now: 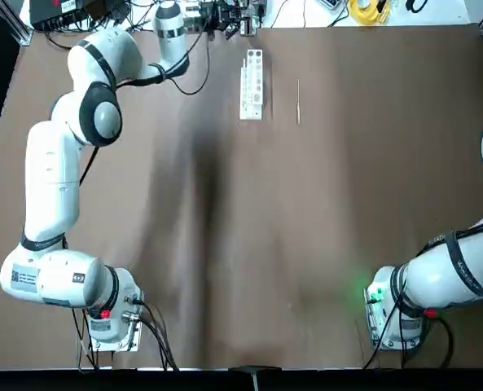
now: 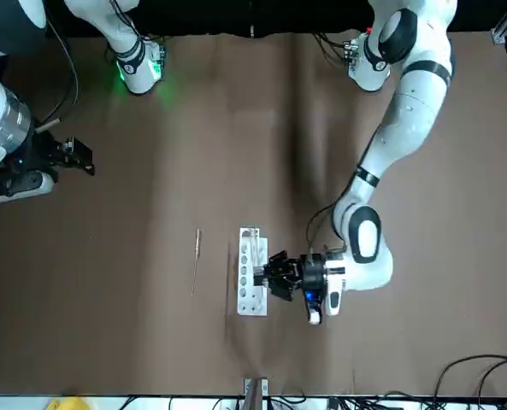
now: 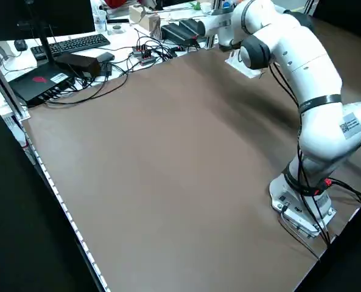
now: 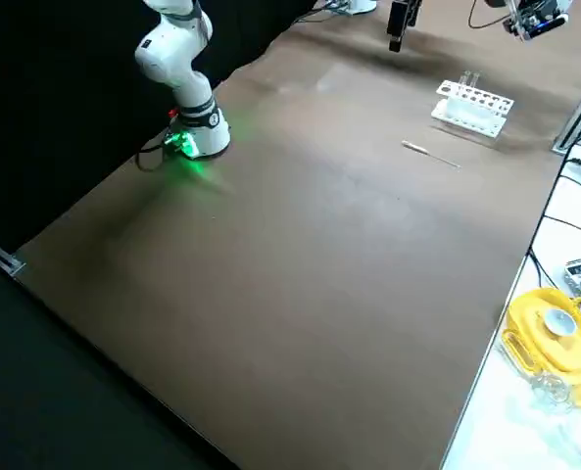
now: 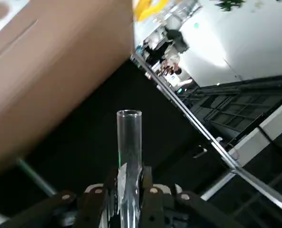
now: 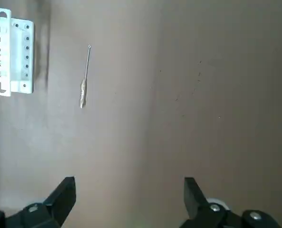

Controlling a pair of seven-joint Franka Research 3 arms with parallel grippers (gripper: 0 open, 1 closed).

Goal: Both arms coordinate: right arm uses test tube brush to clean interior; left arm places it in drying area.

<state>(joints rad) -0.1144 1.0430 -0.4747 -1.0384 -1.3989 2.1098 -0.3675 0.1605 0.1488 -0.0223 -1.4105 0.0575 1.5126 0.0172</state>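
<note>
From the top view, we find the thin pale brush beside the white perforated rack. In the left wrist view, our black left gripper, near the rack, grips a clear glass tube. In the right wrist view, our black right gripper, spread wide away from the rack, should centre over the brush before closing.

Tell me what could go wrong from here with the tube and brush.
The left tool grips a clear, glass-looking tube low down, so it might slip or crack if bumped.

The left tool hangs close to the rack, which it could knock.

The thin brush lies flat on the table; the open right tool may miss or pinch it badly.
</note>
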